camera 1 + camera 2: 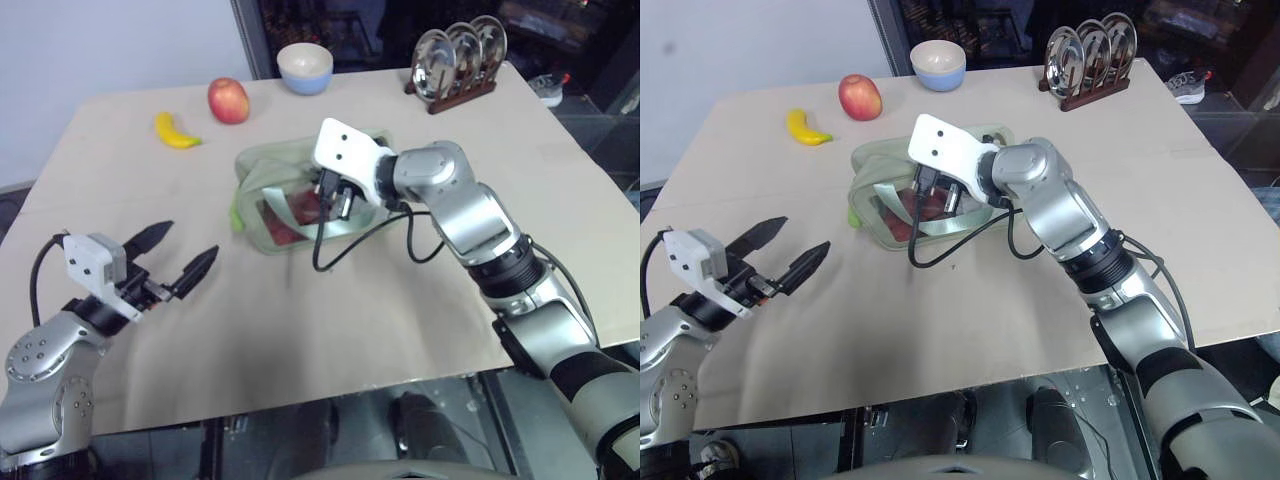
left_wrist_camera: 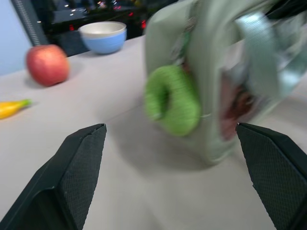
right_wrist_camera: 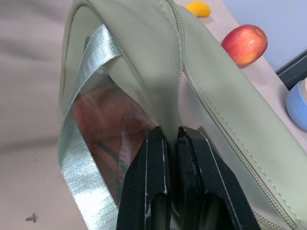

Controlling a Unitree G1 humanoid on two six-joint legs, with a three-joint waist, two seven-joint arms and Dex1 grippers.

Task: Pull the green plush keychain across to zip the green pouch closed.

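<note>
right claw (image 3: 171,136) clenched on green pouch (image 3: 144,62) (red item inside); left claw (image 1: 185,255) released.

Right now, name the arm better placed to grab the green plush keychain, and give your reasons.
Left. The left gripper is open, empty and aimed at the green plush keychain, which hangs at the green pouch end nearest it. The right gripper is shut on the pouch's fabric, steadying it.

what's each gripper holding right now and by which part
The right gripper is shut, pinching the green pouch by its upper fabric edge. The left gripper is open and empty.
</note>
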